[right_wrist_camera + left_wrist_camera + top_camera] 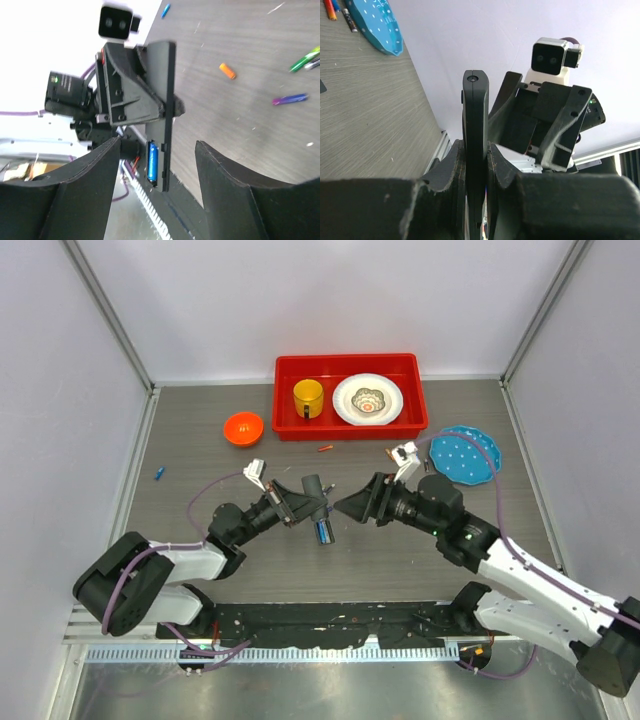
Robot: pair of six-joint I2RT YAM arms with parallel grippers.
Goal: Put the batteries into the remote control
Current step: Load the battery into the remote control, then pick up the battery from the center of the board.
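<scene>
The remote stands edge-on, clamped between the left claw's fingers, one end poking out past the fingertips; a blue cell lies along its face at the end nearer the arm bases. The right claw is spread wide and points straight at the remote's face, close to it but not touching.

On the table, an orange cell lies just beyond the two claws, on the tray side; a purple cell and a green cell lie off to one side of the right claw; a second blue cell lies well out to the left of the left claw. A red tray sits beyond both claws, holding a yellow cup and a white plate; an orange bowl is beyond the left claw; a blue dish is just behind the right claw's wrist.
</scene>
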